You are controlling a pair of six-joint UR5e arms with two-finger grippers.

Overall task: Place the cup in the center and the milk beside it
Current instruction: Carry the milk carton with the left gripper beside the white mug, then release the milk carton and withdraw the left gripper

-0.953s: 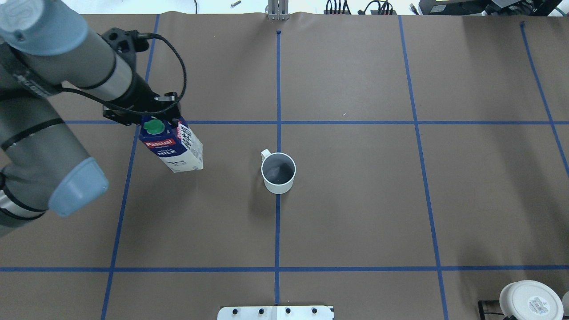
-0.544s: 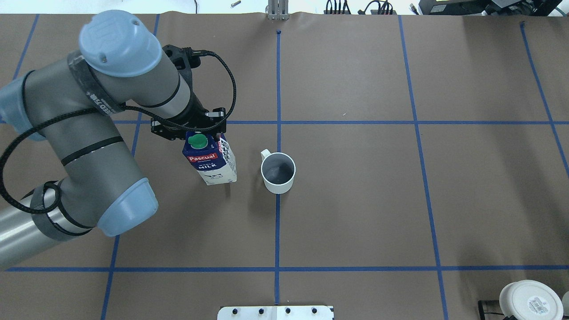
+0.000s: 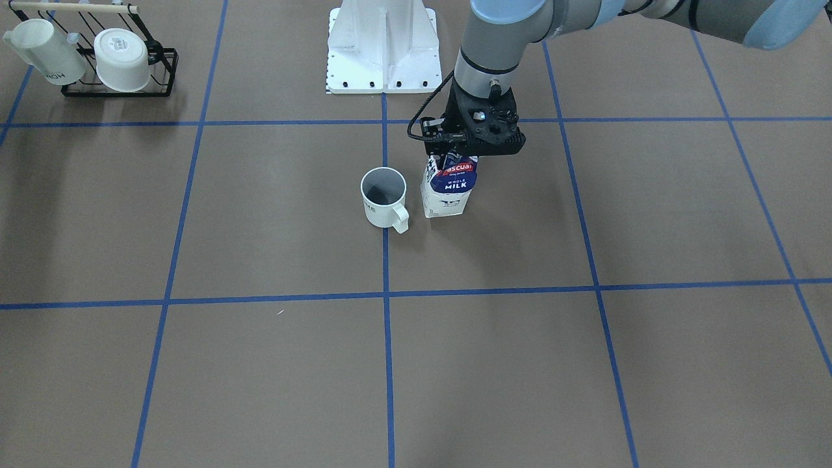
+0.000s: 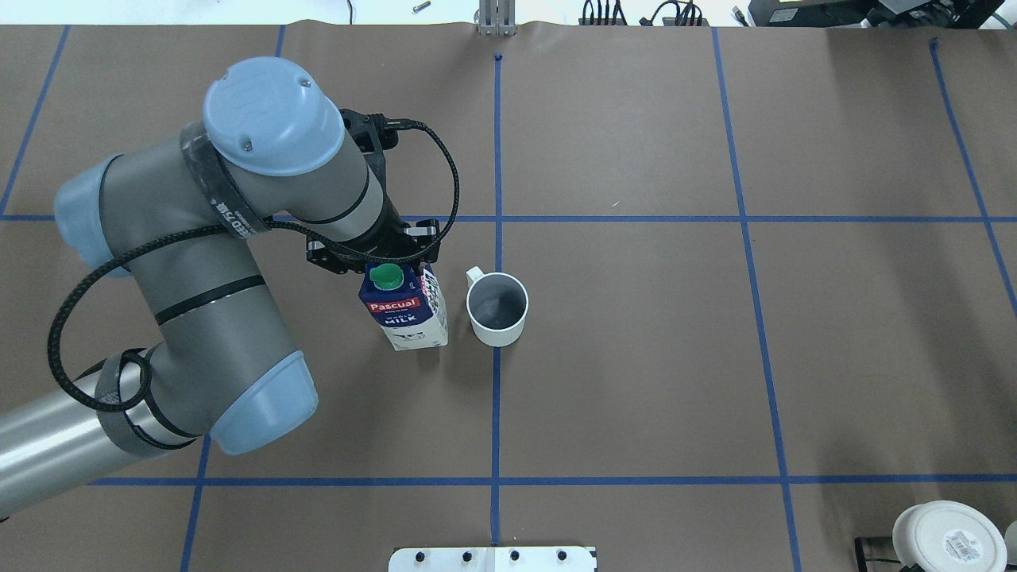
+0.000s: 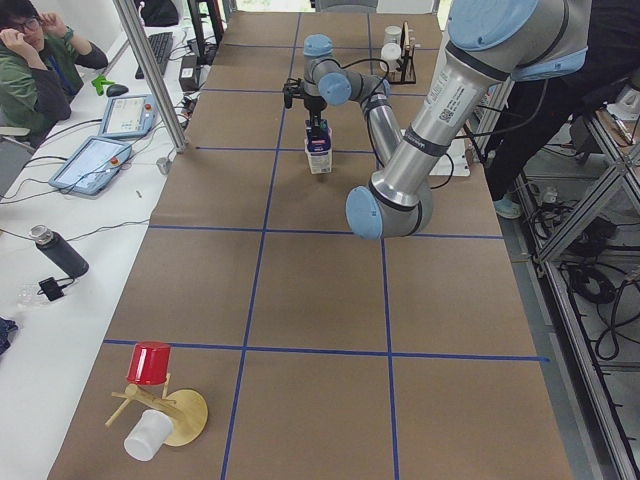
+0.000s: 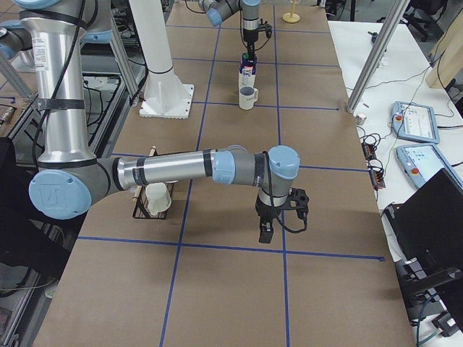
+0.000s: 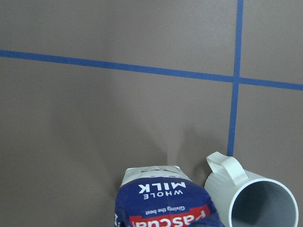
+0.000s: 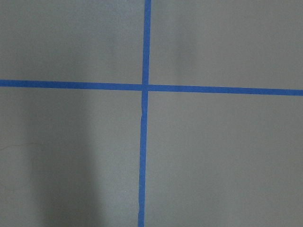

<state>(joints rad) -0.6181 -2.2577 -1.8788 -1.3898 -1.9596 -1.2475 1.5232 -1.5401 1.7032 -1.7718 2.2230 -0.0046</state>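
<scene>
The cup [image 4: 497, 308] is a white mug with a grey inside. It stands upright on the lengthwise tape line in the center [image 4: 604, 334], its handle toward the far left. My left gripper [image 4: 391, 260] is shut on the top of the milk [image 4: 407, 316], a blue and white carton with a green cap. The carton hangs upright just left of the cup, a small gap apart. I cannot tell if its base touches the table. Both show in the front view, milk [image 3: 448, 188] and cup [image 3: 383, 198]. My right gripper [image 6: 265, 233] shows best in the exterior right view; I cannot tell its state.
A black rack with white cups [image 3: 97, 52] stands at the table's right near corner, seen also overhead [image 4: 945, 536]. The white robot base plate [image 4: 493, 558] is at the near edge. A red cup [image 5: 150, 362] on a wooden stand is at the left end.
My left arm has carried the milk to the right, from about a grid cell away to right beside the cup. The cup has not moved.
</scene>
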